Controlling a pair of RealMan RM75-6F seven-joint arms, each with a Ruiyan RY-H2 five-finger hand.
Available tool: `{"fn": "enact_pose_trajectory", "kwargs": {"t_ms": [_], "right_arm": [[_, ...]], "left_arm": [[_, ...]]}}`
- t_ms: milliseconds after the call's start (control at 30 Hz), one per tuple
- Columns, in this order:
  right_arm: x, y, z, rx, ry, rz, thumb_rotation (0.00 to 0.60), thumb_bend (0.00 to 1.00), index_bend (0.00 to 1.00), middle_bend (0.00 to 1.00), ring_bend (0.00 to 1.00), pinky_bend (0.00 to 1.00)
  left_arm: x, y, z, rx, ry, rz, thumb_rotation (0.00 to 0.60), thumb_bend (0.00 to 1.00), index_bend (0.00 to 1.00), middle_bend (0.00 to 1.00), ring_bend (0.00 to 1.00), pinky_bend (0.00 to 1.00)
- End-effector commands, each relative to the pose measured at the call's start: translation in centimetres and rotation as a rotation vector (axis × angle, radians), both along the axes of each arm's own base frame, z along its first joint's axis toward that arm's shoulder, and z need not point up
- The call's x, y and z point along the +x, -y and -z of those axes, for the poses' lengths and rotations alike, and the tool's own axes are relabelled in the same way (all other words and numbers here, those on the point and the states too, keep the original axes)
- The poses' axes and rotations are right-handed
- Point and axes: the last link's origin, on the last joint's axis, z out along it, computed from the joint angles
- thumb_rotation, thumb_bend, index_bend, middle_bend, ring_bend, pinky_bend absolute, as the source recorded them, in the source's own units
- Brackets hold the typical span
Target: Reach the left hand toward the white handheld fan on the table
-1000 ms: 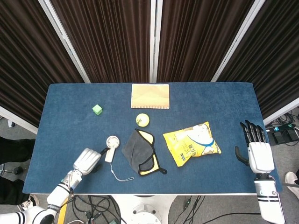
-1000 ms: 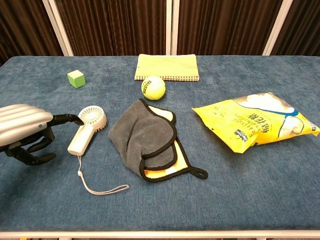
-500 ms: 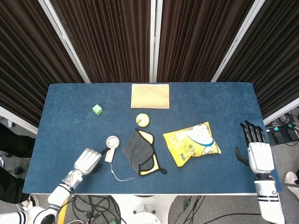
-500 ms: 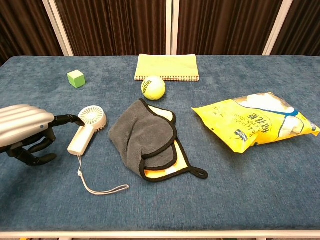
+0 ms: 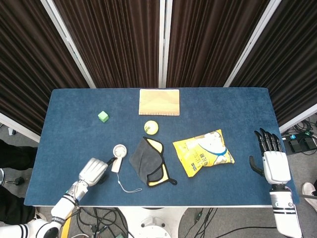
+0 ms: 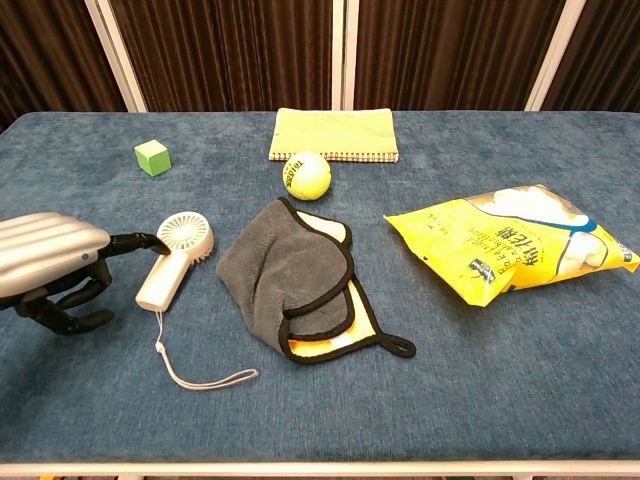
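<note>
The white handheld fan (image 5: 117, 155) (image 6: 174, 259) lies flat on the blue table, round head away from me, its thin wrist cord (image 6: 195, 370) trailing toward the front edge. My left hand (image 5: 93, 170) (image 6: 52, 268) rests just left of the fan's handle, holding nothing. One dark finger stretches toward the fan's head, and its tip reaches it or nearly so. My right hand (image 5: 272, 157) hovers over the table's far right edge, fingers spread and empty; only the head view shows it.
A grey and yellow cloth (image 6: 297, 275) lies just right of the fan. Further off are a tennis ball (image 6: 306, 174), a green cube (image 6: 152, 157), a yellow notebook (image 6: 334, 134) at the back and a yellow snack bag (image 6: 515, 245) on the right.
My left hand has barely moved. The fan and the right hand have not moved.
</note>
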Motion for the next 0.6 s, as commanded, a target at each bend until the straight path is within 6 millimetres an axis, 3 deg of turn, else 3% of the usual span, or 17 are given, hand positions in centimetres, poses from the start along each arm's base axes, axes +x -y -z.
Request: {"fn": "enact_pose_trajectory", "kwargs": {"t_ms": [33,600], "right_arm": [[-0.03,-0.01,-0.03,-0.001,0.001,0.000,0.600,0.35,0.00,0.00,0.00,0.00],[-0.23,0.11,-0.20,-0.005,0.005,0.007,0.600,0.35,0.00,0.00,0.00,0.00]], "left_arm": [[0.03,0.06,0.05,-0.002,-0.002,0.003,0.600,0.38,0.15,0.82,0.82,0.74],[-0.23,-0.19,0.72,0.011,-0.105,0.050,0.600,0.38,0.15,0.82,0.82,0.74]]}}
